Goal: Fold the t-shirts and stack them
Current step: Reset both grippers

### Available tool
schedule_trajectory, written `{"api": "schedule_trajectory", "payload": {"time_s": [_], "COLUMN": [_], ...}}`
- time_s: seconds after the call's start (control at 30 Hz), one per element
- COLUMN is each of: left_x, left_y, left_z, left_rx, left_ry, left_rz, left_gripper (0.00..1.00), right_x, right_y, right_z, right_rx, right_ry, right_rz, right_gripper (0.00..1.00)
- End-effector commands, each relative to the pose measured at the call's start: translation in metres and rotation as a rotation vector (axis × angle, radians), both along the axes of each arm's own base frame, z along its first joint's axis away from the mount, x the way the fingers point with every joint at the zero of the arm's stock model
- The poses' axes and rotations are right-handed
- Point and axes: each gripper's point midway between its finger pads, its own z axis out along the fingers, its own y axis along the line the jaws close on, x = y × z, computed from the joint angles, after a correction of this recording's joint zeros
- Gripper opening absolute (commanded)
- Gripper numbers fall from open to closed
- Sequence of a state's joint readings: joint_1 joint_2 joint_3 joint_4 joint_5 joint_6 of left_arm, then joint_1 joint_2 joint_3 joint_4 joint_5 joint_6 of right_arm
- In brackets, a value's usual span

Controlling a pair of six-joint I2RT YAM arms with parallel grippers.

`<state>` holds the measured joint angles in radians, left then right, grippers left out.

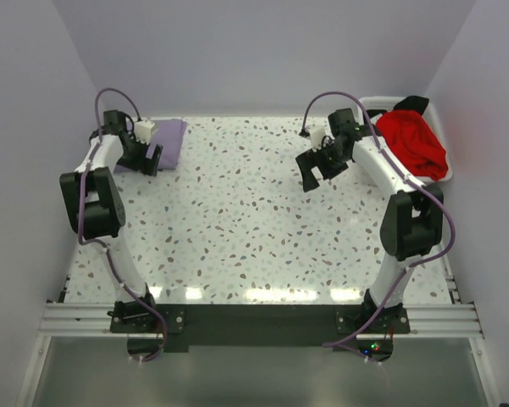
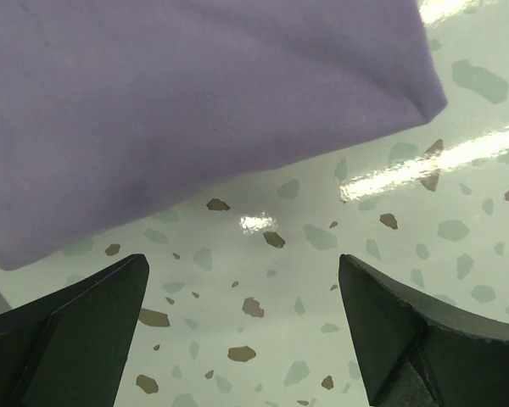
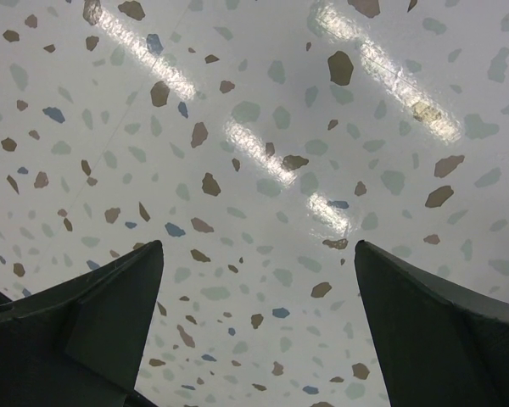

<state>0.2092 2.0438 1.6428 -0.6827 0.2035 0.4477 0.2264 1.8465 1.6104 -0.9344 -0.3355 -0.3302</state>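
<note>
A folded lavender t-shirt (image 1: 168, 138) lies flat at the table's far left; it fills the upper part of the left wrist view (image 2: 187, 102). My left gripper (image 1: 149, 158) hovers just in front of its near edge, open and empty (image 2: 242, 292). A red t-shirt (image 1: 414, 140) sits crumpled in the white basket (image 1: 377, 104) at the far right, with a bit of a black t-shirt (image 1: 412, 103) showing behind it. My right gripper (image 1: 321, 170) hangs over bare table left of the basket, open with nothing between its fingers (image 3: 259, 280).
The speckled tabletop (image 1: 246, 220) stretches between the two arms. The basket stands against the right wall. Grey walls close in the back and both sides. A metal rail (image 1: 254, 318) with the arm bases runs along the near edge.
</note>
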Motion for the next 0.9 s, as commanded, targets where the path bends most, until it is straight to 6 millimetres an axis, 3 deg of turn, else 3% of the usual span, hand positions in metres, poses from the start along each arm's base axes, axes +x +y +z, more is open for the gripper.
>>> {"api": "schedule_trajectory", "payload": {"time_s": [0.0, 0.2, 0.43, 0.67, 0.83, 0.87], "left_x": [0.001, 0.016, 0.041, 0.068, 0.05, 0.043], "left_y": [0.013, 0.014, 0.019, 0.024, 0.002, -0.004], "left_z": [-0.026, -0.051, -0.061, -0.052, -0.031, -0.013], "left_rx": [0.023, -0.01, -0.011, -0.006, -0.089, -0.108], "left_ry": [0.037, 0.038, 0.001, -0.062, -0.056, -0.075], "left_rz": [0.054, 0.078, 0.078, 0.078, 0.013, 0.003], "left_gripper": [1.0, 1.0, 1.0, 1.0, 1.0, 1.0], "right_x": [0.006, 0.007, 0.008, 0.005, 0.004, 0.005], "right_y": [0.004, 0.002, 0.001, 0.001, 0.001, 0.002], "right_z": [0.021, 0.019, 0.018, 0.019, 0.027, 0.029], "right_rx": [0.04, 0.027, 0.024, 0.023, 0.031, 0.034], "right_ry": [-0.053, -0.051, -0.052, -0.05, -0.063, -0.071], "right_rz": [-0.006, 0.002, 0.004, 0.004, -0.01, -0.012], "right_gripper": [0.99, 0.99, 0.99, 0.99, 0.99, 0.99]}}
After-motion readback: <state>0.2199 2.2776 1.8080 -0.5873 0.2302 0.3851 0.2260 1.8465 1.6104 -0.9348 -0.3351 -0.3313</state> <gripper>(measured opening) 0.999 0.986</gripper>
